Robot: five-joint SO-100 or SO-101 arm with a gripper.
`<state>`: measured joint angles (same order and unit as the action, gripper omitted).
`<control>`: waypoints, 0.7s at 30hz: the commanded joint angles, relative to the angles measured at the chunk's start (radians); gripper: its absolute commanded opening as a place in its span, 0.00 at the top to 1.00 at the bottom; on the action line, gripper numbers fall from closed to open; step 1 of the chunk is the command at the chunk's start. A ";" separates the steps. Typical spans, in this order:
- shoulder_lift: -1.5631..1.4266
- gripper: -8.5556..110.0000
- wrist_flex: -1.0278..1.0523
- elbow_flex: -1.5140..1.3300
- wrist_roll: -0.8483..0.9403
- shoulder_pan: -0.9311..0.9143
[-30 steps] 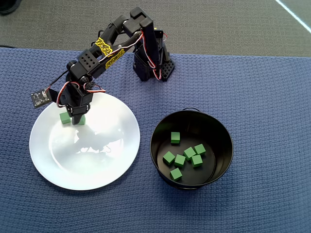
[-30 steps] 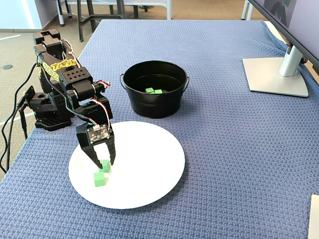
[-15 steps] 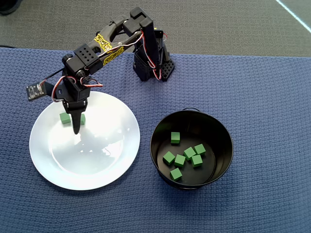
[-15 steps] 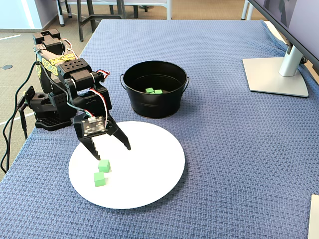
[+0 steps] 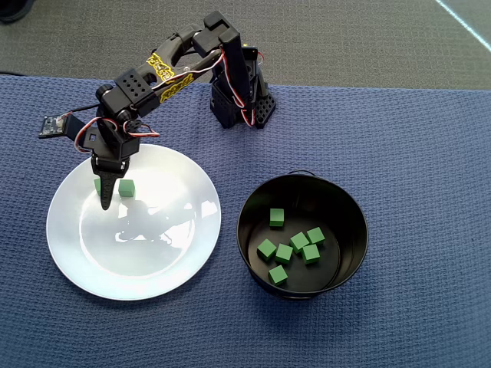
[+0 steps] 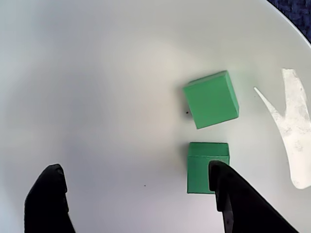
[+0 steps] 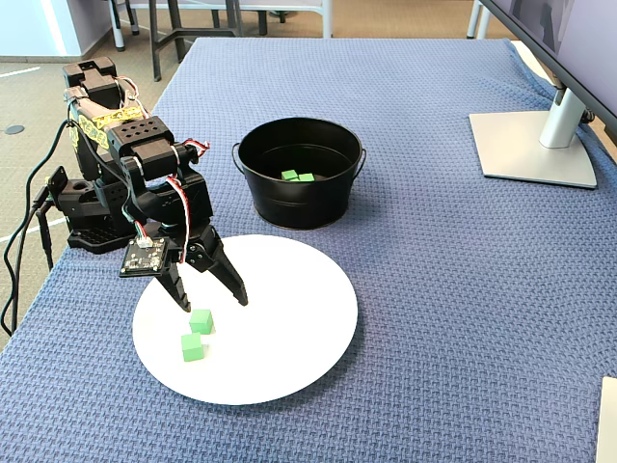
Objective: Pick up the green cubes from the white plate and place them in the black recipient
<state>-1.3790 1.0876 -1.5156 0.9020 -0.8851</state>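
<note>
Two green cubes lie on the white plate [image 5: 146, 261], one to the right of the finger [image 5: 126, 188] and one half hidden by the arm [image 5: 97, 184]. My gripper [image 5: 108, 192] hangs open and empty just above them. In the wrist view the plate [image 6: 97, 97] fills the frame. The far cube [image 6: 211, 99] lies free. The near cube [image 6: 204, 167] sits at the tip of the right finger [image 6: 238, 204], partly covered by it. The gripper [image 6: 135, 167] holds nothing. The fixed view shows the gripper [image 7: 213, 305] above the two cubes [image 7: 201, 320]. The black recipient [image 5: 349, 207] holds several green cubes [image 5: 285, 253].
Blue woven cloth [image 7: 434, 289] covers the table. The arm's base [image 5: 242, 103] stands at the far edge in the overhead view. A monitor stand [image 7: 535, 145] sits at the far right in the fixed view. The pot [image 7: 301, 207] stands just beyond the plate [image 7: 289, 328].
</note>
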 commanded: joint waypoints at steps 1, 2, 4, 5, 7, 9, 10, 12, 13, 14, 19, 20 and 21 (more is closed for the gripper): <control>-0.005 0.66 0.011 0.018 -0.015 -0.012; -0.002 0.66 0.011 0.015 -0.012 -0.012; 0.002 0.66 0.012 0.009 -0.011 -0.015; 0.003 0.66 0.011 0.002 -0.008 -0.015; 0.002 0.66 -0.008 -0.021 0.000 -0.020; 0.002 0.66 -0.015 -0.035 0.005 -0.023; 0.002 0.66 -0.014 -0.037 0.006 -0.023; -0.003 0.65 -0.002 -0.043 0.008 -0.026; -0.009 0.65 0.000 -0.052 0.012 -0.026; -0.014 0.65 -0.008 -0.063 0.014 -0.028; -0.051 0.66 -0.028 -0.120 0.020 -0.028; -0.060 0.66 -0.038 -0.135 0.020 -0.029; -0.067 0.66 -0.051 -0.152 0.023 -0.029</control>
<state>-1.3698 1.0677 -1.6444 0.9050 -0.9097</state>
